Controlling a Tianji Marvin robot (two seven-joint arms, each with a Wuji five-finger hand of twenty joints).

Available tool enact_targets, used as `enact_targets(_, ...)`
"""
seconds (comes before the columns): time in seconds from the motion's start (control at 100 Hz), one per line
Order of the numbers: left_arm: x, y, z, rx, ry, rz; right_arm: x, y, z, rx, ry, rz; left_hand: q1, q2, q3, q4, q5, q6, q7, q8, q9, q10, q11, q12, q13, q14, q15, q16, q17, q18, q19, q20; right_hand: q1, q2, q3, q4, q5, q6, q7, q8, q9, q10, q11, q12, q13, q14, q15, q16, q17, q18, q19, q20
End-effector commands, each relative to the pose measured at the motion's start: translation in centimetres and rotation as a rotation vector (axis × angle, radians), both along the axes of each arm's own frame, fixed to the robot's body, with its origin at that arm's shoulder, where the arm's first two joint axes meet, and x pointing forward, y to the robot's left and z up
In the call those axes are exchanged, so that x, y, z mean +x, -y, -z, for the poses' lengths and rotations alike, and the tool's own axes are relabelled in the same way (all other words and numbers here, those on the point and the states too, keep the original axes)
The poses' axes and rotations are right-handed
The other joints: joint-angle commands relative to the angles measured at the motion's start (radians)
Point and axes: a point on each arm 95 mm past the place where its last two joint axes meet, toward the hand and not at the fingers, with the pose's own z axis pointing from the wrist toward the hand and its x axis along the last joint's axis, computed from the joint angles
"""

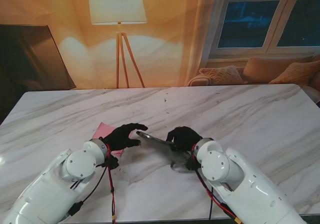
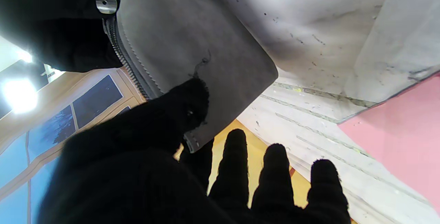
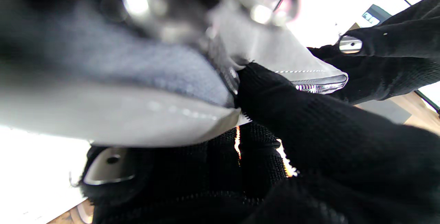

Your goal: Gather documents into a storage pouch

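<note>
Pouch: a flat grey pouch (image 1: 159,142) with a zipper along one edge, held tilted off the marble table (image 1: 240,114), between the two hands. It shows in the left wrist view (image 2: 192,52) as a broad grey panel with stitching and zipper teeth, and in the right wrist view (image 3: 137,79), close and blurred.

Right hand: the black-gloved right hand (image 1: 183,136) is clamped on the pouch's end nearer to me; in its wrist view (image 3: 309,141) a finger presses against the zipper edge with the grey fabric folded around it.

Left hand: the left hand (image 1: 122,137) reaches toward the pouch's far corner. In its wrist view (image 2: 161,141) the thumb lies against the grey panel beside the zipper, one finger looks tucked behind the corner, and the other fingers (image 2: 237,162) stand straight and spread, clear of the fabric. Whether this is a true grip I cannot tell.

Document: a pink sheet (image 1: 104,132) lies flat on the table, left of the pouch and partly under the left hand; the left wrist view (image 2: 402,127) shows its edge lying apart from the pouch.

Table: white marble with grey veining, the pouch near its middle.

Background: a floor lamp (image 1: 119,14) stands behind the table, well apart from the pouch.
</note>
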Motion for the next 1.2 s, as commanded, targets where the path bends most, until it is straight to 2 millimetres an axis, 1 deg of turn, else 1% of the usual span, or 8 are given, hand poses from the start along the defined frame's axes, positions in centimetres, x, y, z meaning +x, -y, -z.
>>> enact_targets(0.0, 0.2, 0.6, 0.1, -0.011, -0.006, 0.007, 0.1, 0.1, 0.1, 0.007, -0.020, -0.019, 0.030, -0.013, 0.043, -0.021, 0.050, -0.038, 0.055, 0.030, 0.035, 0.008, 0.033, 0.044, 0.041, 0.004, 0.030, 0.026, 0.008, 0.001, 0.010, 0.034, 0.069, 0.084, 0.016, 0.019, 0.125, -0.063, 0.113, 0.048, 0.043, 0.072, 0.008, 0.010, 0.038, -0.017, 0.062, 0.017, 0.024, -0.051, 0.152, -0.009)
enact_targets(0.15, 0.5, 1.1, 0.3, -0.019, -0.001, 0.015, 0.2, 0.2, 0.0, 0.025, -0.040, -0.029, 0.049, -0.021, 0.056, -0.033, 0.183, -0.039, 0.268, 0.123, 0.121, 0.034, 0.110, 0.140, 0.097, 0.032, 0.098, 0.080, 0.040, 0.017, 0.013, 0.062, 0.069, 0.087, 0.013, 0.020, 0.123, -0.063, 0.112, 0.048, 0.042, 0.071, 0.007, 0.010, 0.038, -0.018, 0.065, 0.019, 0.023, -0.052, 0.155, -0.008)
enact_targets(0.22, 0.6, 1.3, 0.3, -0.023, 0.003, 0.020, 0.4, 0.3, -0.2, 0.029, -0.054, -0.033, 0.103, -0.095, 0.013, -0.128, 0.248, -0.056, 0.370, 0.144, 0.176, 0.058, 0.135, 0.176, 0.129, 0.048, 0.133, 0.098, 0.054, 0.029, 0.013, 0.072, 0.068, 0.091, 0.009, 0.020, 0.120, -0.062, 0.111, 0.048, 0.041, 0.070, 0.006, 0.010, 0.038, -0.018, 0.067, 0.019, 0.021, -0.053, 0.158, -0.007)
enact_targets(0.31, 0.7, 1.5, 0.4, -0.032, 0.005, 0.022, 0.5, 0.5, -0.5, 0.032, -0.082, -0.039, 0.147, -0.120, -0.061, -0.154, 0.304, -0.081, 0.469, 0.075, 0.270, 0.068, 0.166, 0.199, 0.172, 0.073, 0.174, 0.112, 0.071, 0.042, 0.017, 0.079, 0.064, 0.106, -0.006, 0.021, 0.097, -0.060, 0.096, 0.039, 0.032, 0.067, -0.001, 0.009, 0.029, -0.018, 0.064, 0.019, 0.010, -0.055, 0.155, -0.008)
enact_targets(0.5, 0.8, 1.8, 0.8, -0.078, 0.002, -0.022, 0.9, 0.7, -0.5, 0.033, -0.098, -0.027, 0.233, -0.014, -0.202, -0.131, 0.433, -0.045, 0.523, -0.053, 0.561, 0.098, 0.117, 0.444, 0.268, 0.136, 0.326, 0.183, 0.115, 0.061, 0.051, 0.136, 0.024, 0.113, -0.086, 0.018, -0.024, -0.066, 0.077, -0.045, -0.018, 0.048, -0.088, -0.037, -0.060, 0.034, -0.049, -0.017, -0.119, -0.001, 0.063, -0.015)
enact_targets(0.61, 0.8, 1.9, 1.0, -0.089, -0.003, -0.043, 0.9, 1.1, -0.4, 0.041, -0.099, -0.014, 0.303, 0.042, -0.283, -0.113, 0.434, -0.058, 0.535, -0.012, 0.646, 0.118, 0.108, 0.553, 0.295, 0.177, 0.409, 0.229, 0.133, 0.061, 0.065, 0.169, -0.144, 0.064, -0.079, -0.004, -0.135, -0.067, 0.031, -0.078, -0.124, 0.027, -0.148, -0.071, -0.184, 0.064, -0.208, -0.047, -0.284, 0.034, -0.084, -0.021)
enact_targets(0.79, 0.8, 2.1, 1.2, -0.107, -0.014, -0.067, 0.9, 1.9, -0.9, 0.055, -0.041, 0.017, 0.379, 0.097, -0.375, -0.097, 0.413, -0.056, 0.576, 0.123, 0.641, 0.153, 0.206, 0.662, 0.281, 0.227, 0.494, 0.296, 0.139, 0.049, 0.078, 0.206, -0.393, 0.066, -0.017, 0.134, -0.170, -0.046, -0.272, 0.119, -0.283, 0.002, -0.241, -0.151, -0.341, 0.068, -0.453, -0.087, -0.467, 0.052, -0.296, -0.036)
enact_targets(1.19, 0.9, 2.3, 1.3, -0.141, -0.009, -0.129, 0.5, 5.9, -2.9, 0.067, 0.140, 0.133, 0.385, 0.094, -0.362, -0.090, 0.410, -0.032, 0.584, 0.252, 0.638, 0.189, 0.297, 0.688, 0.271, 0.271, 0.554, 0.337, 0.159, 0.049, 0.108, 0.268, -0.463, 0.094, -0.124, 0.150, -0.310, -0.061, -0.354, 0.126, -0.460, -0.032, -0.344, -0.199, -0.499, 0.049, -0.675, -0.138, -0.650, 0.063, -0.552, -0.082)
